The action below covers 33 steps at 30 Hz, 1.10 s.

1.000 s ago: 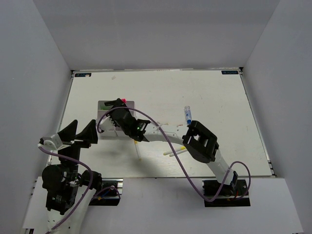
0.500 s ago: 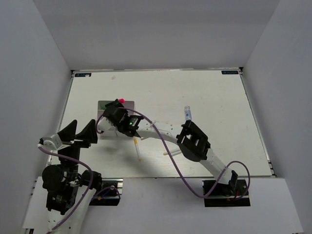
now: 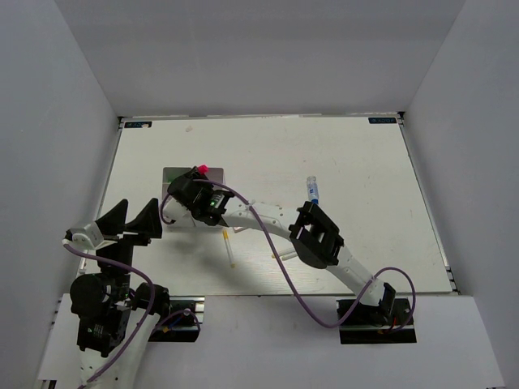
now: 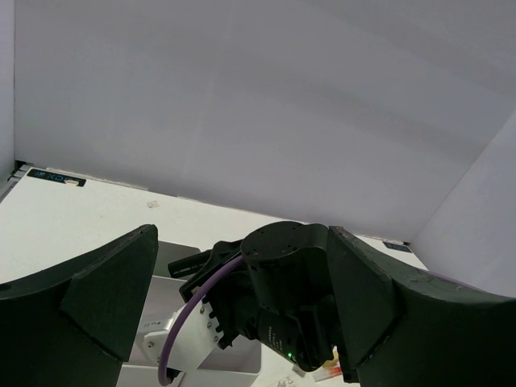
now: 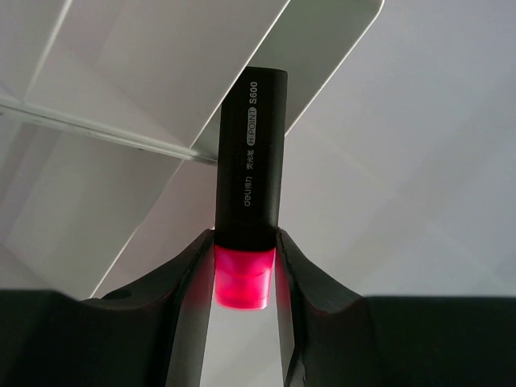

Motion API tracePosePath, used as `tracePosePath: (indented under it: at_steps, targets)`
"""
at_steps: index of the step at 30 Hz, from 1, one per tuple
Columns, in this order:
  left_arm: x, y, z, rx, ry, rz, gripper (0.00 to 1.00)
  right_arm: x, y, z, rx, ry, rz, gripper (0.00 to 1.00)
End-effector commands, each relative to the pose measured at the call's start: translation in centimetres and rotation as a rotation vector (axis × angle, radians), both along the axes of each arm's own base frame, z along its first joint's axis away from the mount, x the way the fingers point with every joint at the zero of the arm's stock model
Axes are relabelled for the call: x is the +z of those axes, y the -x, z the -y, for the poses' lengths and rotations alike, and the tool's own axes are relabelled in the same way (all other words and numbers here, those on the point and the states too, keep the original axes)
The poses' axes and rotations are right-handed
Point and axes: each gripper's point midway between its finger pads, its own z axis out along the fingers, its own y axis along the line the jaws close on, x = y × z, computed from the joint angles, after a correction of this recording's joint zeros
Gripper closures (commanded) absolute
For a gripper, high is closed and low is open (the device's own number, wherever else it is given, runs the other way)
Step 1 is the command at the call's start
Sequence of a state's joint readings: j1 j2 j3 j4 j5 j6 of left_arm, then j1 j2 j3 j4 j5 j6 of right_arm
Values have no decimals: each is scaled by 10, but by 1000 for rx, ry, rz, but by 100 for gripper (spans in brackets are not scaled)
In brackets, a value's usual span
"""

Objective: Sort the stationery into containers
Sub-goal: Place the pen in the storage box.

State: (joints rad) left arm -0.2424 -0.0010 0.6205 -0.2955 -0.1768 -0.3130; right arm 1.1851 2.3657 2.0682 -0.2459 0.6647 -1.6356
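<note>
Top view: right gripper (image 3: pixel 198 173) reaches across over the tray (image 3: pixel 173 173), clamped on a highlighter (image 3: pixel 203 168), pink end showing. Left gripper (image 3: pixel 136 212) sits near its base, jaws spread, empty. Tube (image 3: pixel 311 190) and a pen (image 3: pixel 229 247) lie loose on the white table (image 3: pixel 357 170).

Left wrist: plain white walls (image 4: pixel 242 97) enclose the table.

Right wrist: fingers (image 5: pixel 189 278) pinch the pink end; the black barrel hangs over one of the tray's compartments. Best to open and release now.
</note>
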Motion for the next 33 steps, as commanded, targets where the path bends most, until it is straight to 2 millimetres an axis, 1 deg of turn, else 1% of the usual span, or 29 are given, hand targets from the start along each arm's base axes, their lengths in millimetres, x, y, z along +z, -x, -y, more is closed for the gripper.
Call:
tracePosePath:
  at_steps: [1,2,3,4,5,7,8,10,11,12,14,15,19,20,21,23,24,25,26,27,30,32,33]
  targets:
    - [13,25,-8,11,22,87,6,13,-3,-4,5,11,36,100]
    - [13,25,-8,11,22,87,6,13,-3,-4,4,16,39,100]
    - [13,25,-8,11,22,87,6,14,-3,-5,5,9,41,97]
    - [13,25,-8,11,22,87,6,15,-3,-4,3,8,45,93]
    - [13,25,-8,11,22,87,6,14,-3,-5,6,9,43,82]
    - [13,25,-8,11,22,87,6,17,-3,-6,7,-7,43,73]
    - [13,25,-8,11,22,87,6,16,-3,-6,8,-9,43,66]
    - [13,25,-8,11,22,87,6,17,-2,-7,11,-15,44,61]
    - [13,25,-8,11,22,87,6,22,-2,-7,12,-24,46,59]
    - [13,25,-8,11,22,87,6,18,-1,-7,16,-15,41,54]
    - [13,25,-8,11,22,87,6,25,-1,-6,14,-37,46,47]
    - [13,25,-8,11,22,87,6,22,0,-6,17,-35,44,42]
    - [13,25,-8,11,22,87,6,34,1,-5,20,-67,48,38]
    - [13,25,-8,11,22,87,6,34,3,-6,21,-73,47,37]
    - [13,25,-8,11,22,87,6,40,1,-4,15,-87,51,37]
    - [13,25,-8,11,22,87,6,42,4,-5,20,-97,48,36]
    - [12,22,-7,11,20,78,6,51,4,-3,19,-115,51,36]
    - [12,22,-7,11,20,78,6,48,4,-2,17,-111,51,36]
    - [12,22,-7,11,20,78,6,52,5,-2,17,-123,54,36]
    - [12,22,-7,11,20,78,6,59,5,1,17,-140,54,36]
    - [12,22,-7,11,20,78,6,69,4,9,-2,-167,55,34]
    - [12,22,-7,11,20,78,6,85,5,16,-12,-207,57,33]
    - [12,23,-6,3,16,79,6,89,6,18,-15,-212,56,32]
